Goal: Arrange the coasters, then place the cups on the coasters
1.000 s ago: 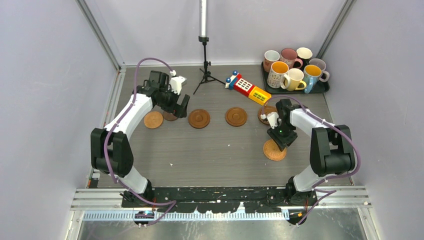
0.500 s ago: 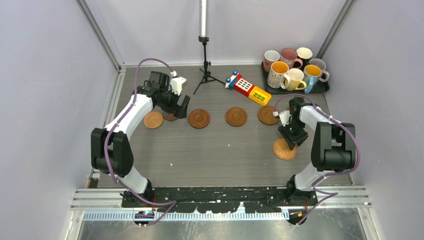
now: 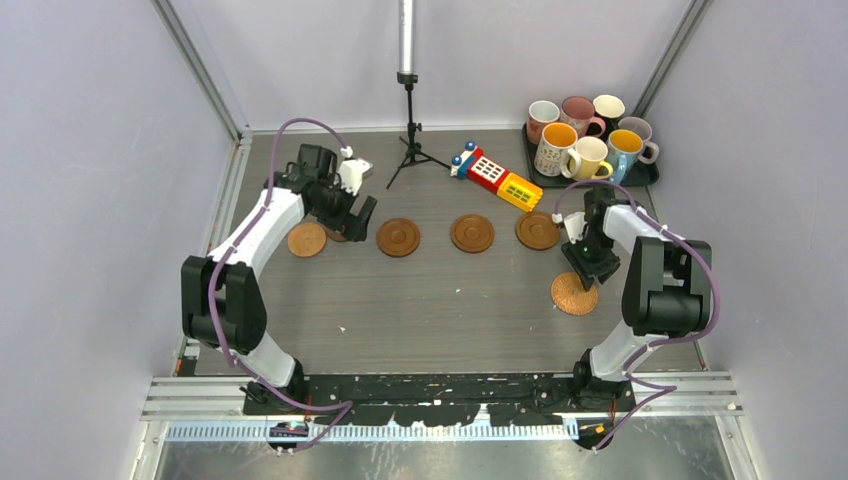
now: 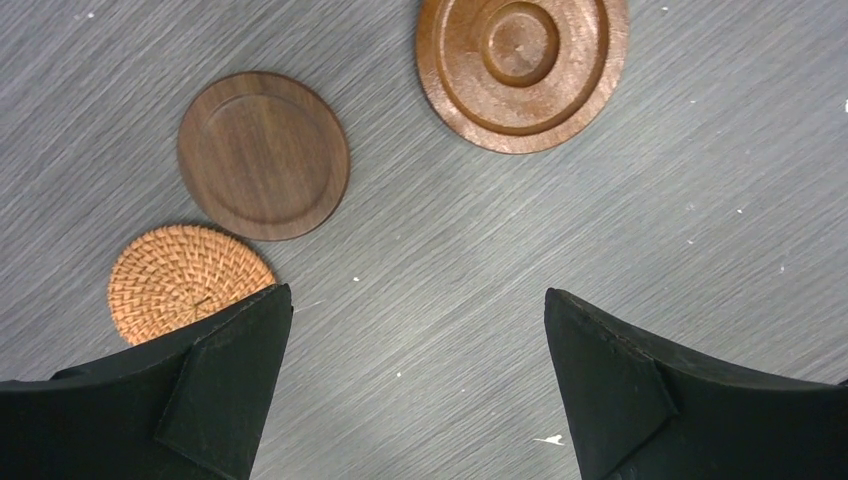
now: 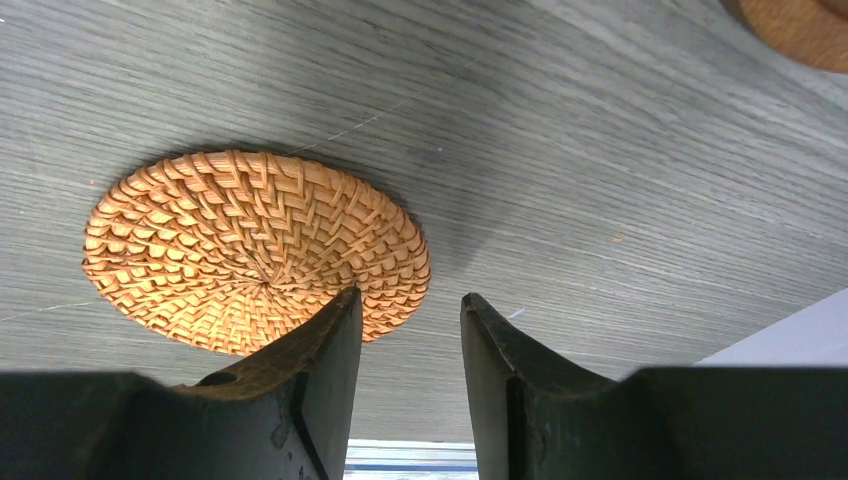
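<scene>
Three ringed brown coasters (image 3: 472,233) lie in a row across the table's middle. A woven coaster (image 3: 307,239) and a dark wood coaster (image 4: 263,155) lie at the row's left end. My left gripper (image 3: 352,222) hangs wide open over bare table beside them, nothing between its fingers (image 4: 230,370). A second woven coaster (image 3: 574,294) lies at the right, nearer the arms. My right gripper (image 5: 410,300) stands partly open at its edge, one fingertip (image 5: 335,330) over the rim, nothing in the gap. The cups (image 3: 590,135) stand together at the back right.
The cups sit on a black tray (image 3: 640,180). A red-yellow toy block (image 3: 495,177) lies left of it. A tripod stand (image 3: 410,140) rises at the back middle. Grey walls close in both sides.
My right gripper has moved right and slightly away, and the woven coaster under its finger has slid right with it. Its jaws have narrowed slightly. The left arm has barely moved.
</scene>
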Robot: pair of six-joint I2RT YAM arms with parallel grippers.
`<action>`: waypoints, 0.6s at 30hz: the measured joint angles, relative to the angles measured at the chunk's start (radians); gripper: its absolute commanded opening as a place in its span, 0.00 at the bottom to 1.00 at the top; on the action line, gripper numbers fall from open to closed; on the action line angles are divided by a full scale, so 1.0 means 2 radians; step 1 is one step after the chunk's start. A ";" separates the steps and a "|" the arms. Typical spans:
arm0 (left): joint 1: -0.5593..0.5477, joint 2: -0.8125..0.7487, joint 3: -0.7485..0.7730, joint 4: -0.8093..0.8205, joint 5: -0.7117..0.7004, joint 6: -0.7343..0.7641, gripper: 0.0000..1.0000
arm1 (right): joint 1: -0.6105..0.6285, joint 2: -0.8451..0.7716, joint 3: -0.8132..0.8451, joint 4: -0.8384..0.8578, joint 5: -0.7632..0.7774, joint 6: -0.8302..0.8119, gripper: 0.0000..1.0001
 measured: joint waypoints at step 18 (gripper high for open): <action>0.067 0.175 0.158 -0.042 -0.052 0.087 0.76 | 0.002 -0.002 0.063 -0.044 -0.035 0.015 0.48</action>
